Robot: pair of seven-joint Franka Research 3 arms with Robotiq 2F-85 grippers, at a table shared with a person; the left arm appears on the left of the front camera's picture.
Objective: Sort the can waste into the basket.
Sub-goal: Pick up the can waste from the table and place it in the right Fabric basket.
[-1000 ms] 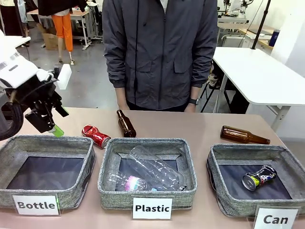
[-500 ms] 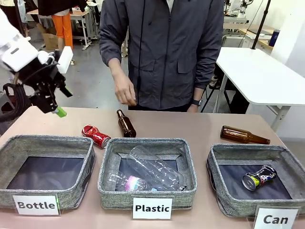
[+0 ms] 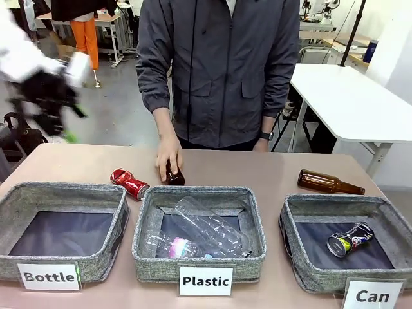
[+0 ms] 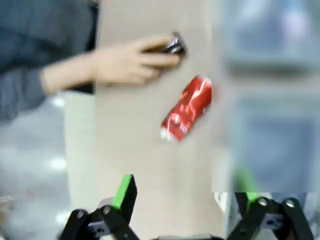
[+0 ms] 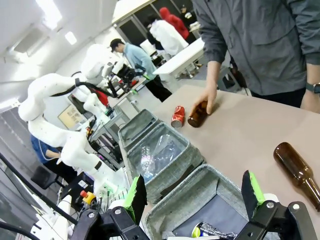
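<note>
A red crushed can lies on the table behind the bins, and it shows again, blurred, in the left wrist view and in the right wrist view. A dark printed can rests inside the grey "Can" basket at the front right. My left gripper hangs blurred, high above the table's far left corner, and its jaws stand open with nothing between them. My right gripper is open over the near side of the Can basket.
A person stands at the far side, one hand on a brown bottle beside the red can. Another brown bottle lies behind the Can basket. The "Plastic" bin holds clear bottles. The "Bottle" bin stands at left.
My left arm has swung up and to the left, away from the table. The person's hand has come down onto the brown bottle by the red can.
</note>
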